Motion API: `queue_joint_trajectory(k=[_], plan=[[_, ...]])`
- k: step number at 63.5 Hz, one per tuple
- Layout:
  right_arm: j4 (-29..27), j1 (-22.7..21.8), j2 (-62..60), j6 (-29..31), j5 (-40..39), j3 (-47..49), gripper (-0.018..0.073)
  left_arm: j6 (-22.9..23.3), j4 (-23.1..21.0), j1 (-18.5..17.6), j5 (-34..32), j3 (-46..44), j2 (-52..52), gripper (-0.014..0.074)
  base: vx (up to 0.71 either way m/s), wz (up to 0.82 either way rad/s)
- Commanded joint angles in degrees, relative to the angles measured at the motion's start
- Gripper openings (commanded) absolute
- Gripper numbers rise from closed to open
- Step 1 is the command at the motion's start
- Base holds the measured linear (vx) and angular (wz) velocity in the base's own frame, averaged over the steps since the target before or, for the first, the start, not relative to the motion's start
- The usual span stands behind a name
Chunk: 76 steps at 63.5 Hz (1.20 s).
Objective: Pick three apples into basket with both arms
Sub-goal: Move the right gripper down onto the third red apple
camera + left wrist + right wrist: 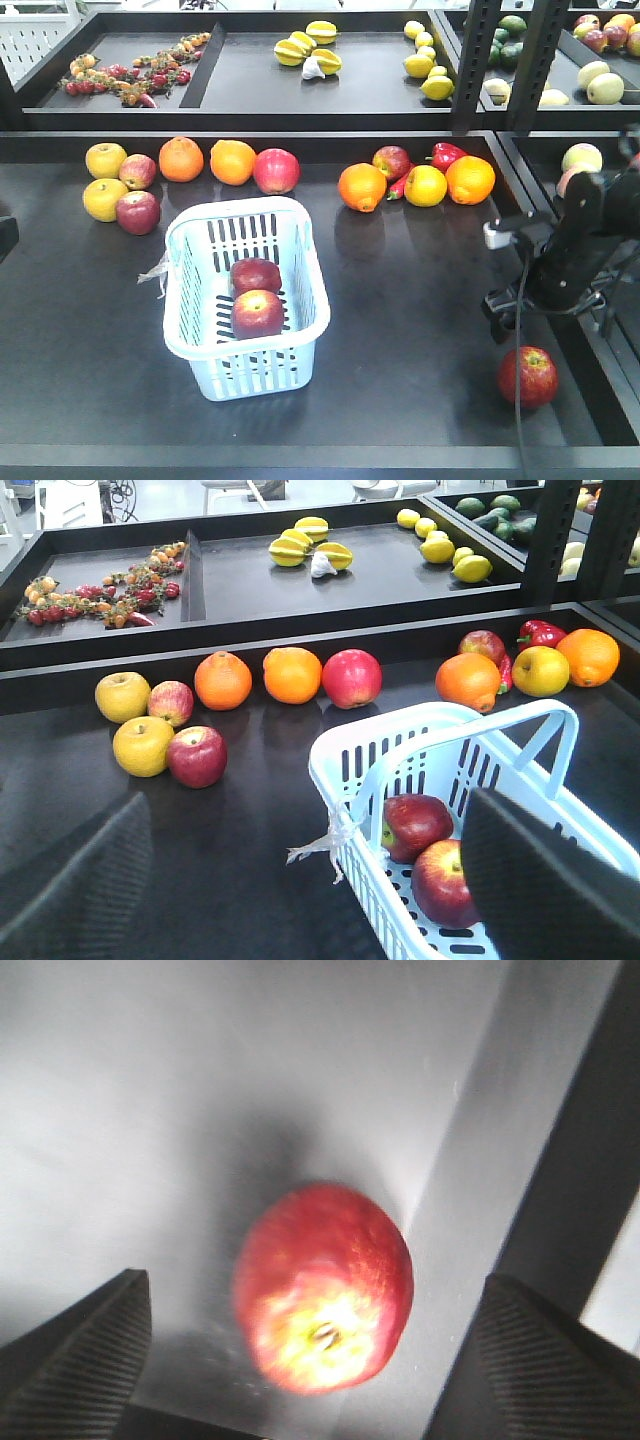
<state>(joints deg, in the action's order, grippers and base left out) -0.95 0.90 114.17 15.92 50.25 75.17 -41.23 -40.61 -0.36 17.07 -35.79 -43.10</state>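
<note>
The pale blue-white basket (pixel 310 300) stands left of centre on the dark table and holds two dark red apples (pixel 257 274) (pixel 258 312). The left wrist view shows them too (pixel 415 823) (pixel 445 880), inside the basket (pixel 400 740). A third red apple (pixel 527 376) lies on the table at the front right. My right gripper (pixel 503 318) hangs open just above and behind it. In the right wrist view this apple (pixel 330 1260) lies between the open fingers of the right gripper (pixel 312 1278), untouched. My left gripper (pixel 310 800) is open and empty, raised off to the left of the basket.
A row of fruit lies behind the basket: yellow apples (pixel 105 160), red apples (pixel 138 212), oranges (pixel 181 158) and a red pepper (pixel 447 154). Raised shelf trays with lemons (pixel 420 62) stand at the back. A black upright post (pixel 478 60) stands at the right. The table's right edge is close to the third apple.
</note>
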Motion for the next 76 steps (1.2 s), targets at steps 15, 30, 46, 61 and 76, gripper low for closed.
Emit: queue_joint_trajectory(k=[15,30,46,61,76], plan=[[0.95,-0.29,3.43,-0.46,1.21,1.57,0.0617,0.51,-1.28,-0.11,-2.86,-1.38,0.11,0.0593,0.00,0.00],[0.95,-0.29,6.28,-0.46,2.73,1.57,0.0610,0.51,-1.28,-0.11,-2.86,-1.38,0.11,0.0593,0.00,0.00],[0.95,-0.29,6.78,-0.41,3.57,1.57,0.0566,0.51,-1.28,-0.11,-2.86,-1.38,0.11,0.0593,0.00,0.00],[0.95,-0.29,6.78,-0.12,4.98,1.57,0.0373,0.51,-1.28,-0.11,-2.86,-1.38,0.11,0.0593,0.00,0.00],[0.18,-0.29,2.60,-0.18,5.12,1.57,0.0334,0.51,-1.28,-0.11,-2.86,-1.38,0.11,0.0593,0.00,0.00]])
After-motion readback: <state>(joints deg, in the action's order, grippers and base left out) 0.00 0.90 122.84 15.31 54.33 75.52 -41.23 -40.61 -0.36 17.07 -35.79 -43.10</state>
